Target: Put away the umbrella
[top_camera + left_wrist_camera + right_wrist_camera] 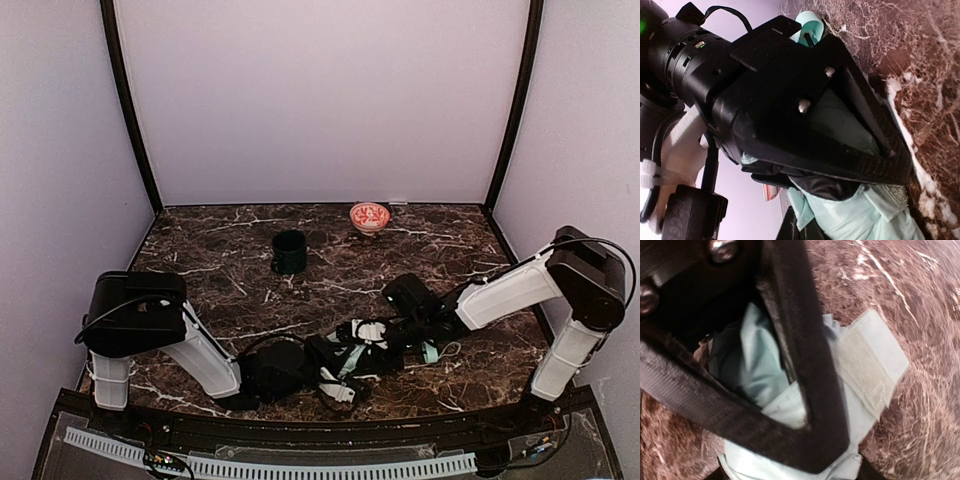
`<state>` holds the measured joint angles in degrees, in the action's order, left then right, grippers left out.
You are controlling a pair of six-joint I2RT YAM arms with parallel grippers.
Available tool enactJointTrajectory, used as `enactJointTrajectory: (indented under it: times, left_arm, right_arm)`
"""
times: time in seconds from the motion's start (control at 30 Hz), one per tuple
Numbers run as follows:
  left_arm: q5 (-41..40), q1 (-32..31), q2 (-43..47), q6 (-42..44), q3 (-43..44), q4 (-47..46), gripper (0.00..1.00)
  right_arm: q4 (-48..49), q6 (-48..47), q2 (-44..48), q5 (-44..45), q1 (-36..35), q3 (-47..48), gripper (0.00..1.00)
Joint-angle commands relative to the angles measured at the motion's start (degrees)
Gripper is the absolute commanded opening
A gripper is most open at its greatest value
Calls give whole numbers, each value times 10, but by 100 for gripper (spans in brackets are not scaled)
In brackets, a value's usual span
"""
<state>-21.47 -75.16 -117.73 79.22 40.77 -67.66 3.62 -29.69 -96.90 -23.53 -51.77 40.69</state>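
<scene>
The umbrella [352,358] lies folded in a mint and black heap near the table's front edge, between my two grippers. Its small mint handle [430,352] points right. My left gripper [318,362] comes in from the left. In the left wrist view the left gripper [890,167] is shut on the umbrella [865,215], pinching black lining and mint fabric. My right gripper [378,335] reaches down from the right. In the right wrist view it is still partly open at the mint fabric [755,365], beside the fastening strap [867,365].
A dark green mug [289,251] stands behind the umbrella toward the back. A small red and white bowl [369,216] sits near the back wall. Pale walls enclose the dark marble table [200,260] on three sides.
</scene>
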Motion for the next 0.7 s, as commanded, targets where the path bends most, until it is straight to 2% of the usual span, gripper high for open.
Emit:
enactJointTrajectory:
  times: [0.0,0.13,0.27,0.4,0.57,0.67]
  left_arm:
    - [9,0,-5,1,-22,74,0]
    - [24,1,4,-15,-17,62,0]
    - [24,1,4,-18,-10,29,0]
    - [0,4,5,-10,-21,-39,0]
    - [-10,4,5,-45,-38,-50,0]
    - [-11,5,4,-66,-46,-44,0]
  right_arm:
    - [84,24,1,4,-3,-28,41]
    - [116,22,26,-8,-3,-51,26]
    - [145,21,51,21,-5,-69,1]
    - [176,3,77,75,-6,-94,0]
    - [230,-46,87,191,-42,-120,0]
    - [233,-68,86,218,-57,-121,0]
